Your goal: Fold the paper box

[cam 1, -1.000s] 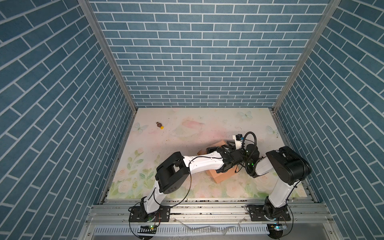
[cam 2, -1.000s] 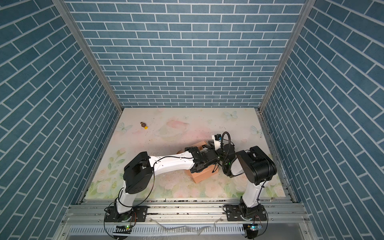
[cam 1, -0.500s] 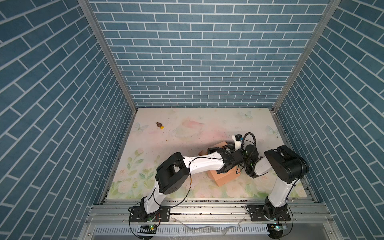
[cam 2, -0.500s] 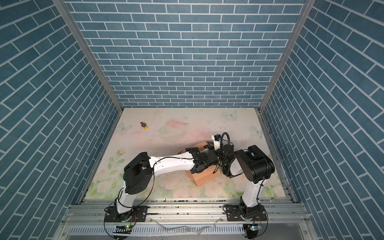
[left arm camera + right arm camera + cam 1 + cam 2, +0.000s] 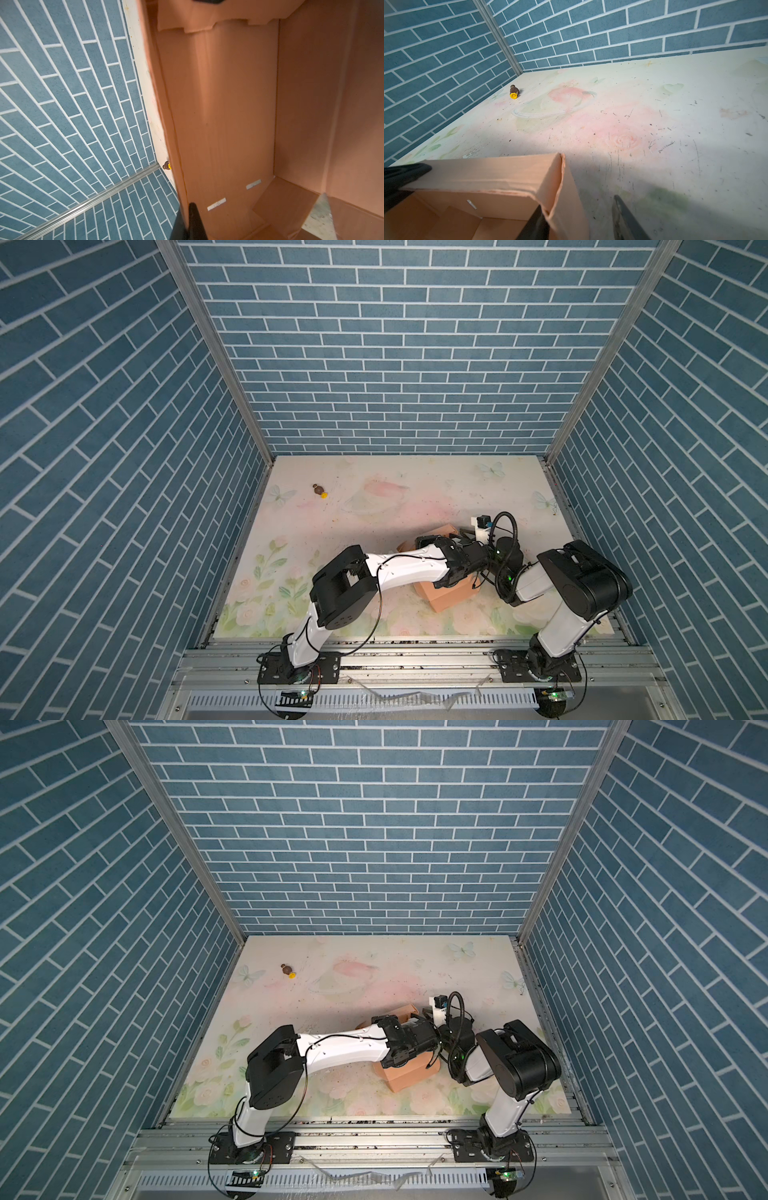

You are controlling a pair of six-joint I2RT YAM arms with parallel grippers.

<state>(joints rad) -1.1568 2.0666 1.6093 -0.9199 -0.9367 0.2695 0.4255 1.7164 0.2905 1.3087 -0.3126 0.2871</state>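
Note:
The peach-orange paper box (image 5: 451, 595) stands open-topped on the floral mat, near the front right, in both top views (image 5: 409, 1073). Both arms meet over it and hide most of it. In the left wrist view my left gripper (image 5: 186, 220) is shut on the thin edge of one box wall (image 5: 228, 104). The right wrist view shows the box's corner (image 5: 488, 172) and my right gripper (image 5: 581, 222) open astride it. One of its fingers (image 5: 537, 224) is inside the box and its fellow is outside, over the mat. The left gripper's black tip (image 5: 404, 172) sits on the far wall.
A tiny brown-and-yellow object (image 5: 320, 490) lies at the mat's (image 5: 374, 506) far left, also visible in the right wrist view (image 5: 514, 92). Blue brick walls close in three sides. A metal rail (image 5: 415, 649) with both arm bases runs along the front.
The box's near end has shifted slightly to the right under the arms. The right jaws narrowed and are still closing. The left grip has not changed.

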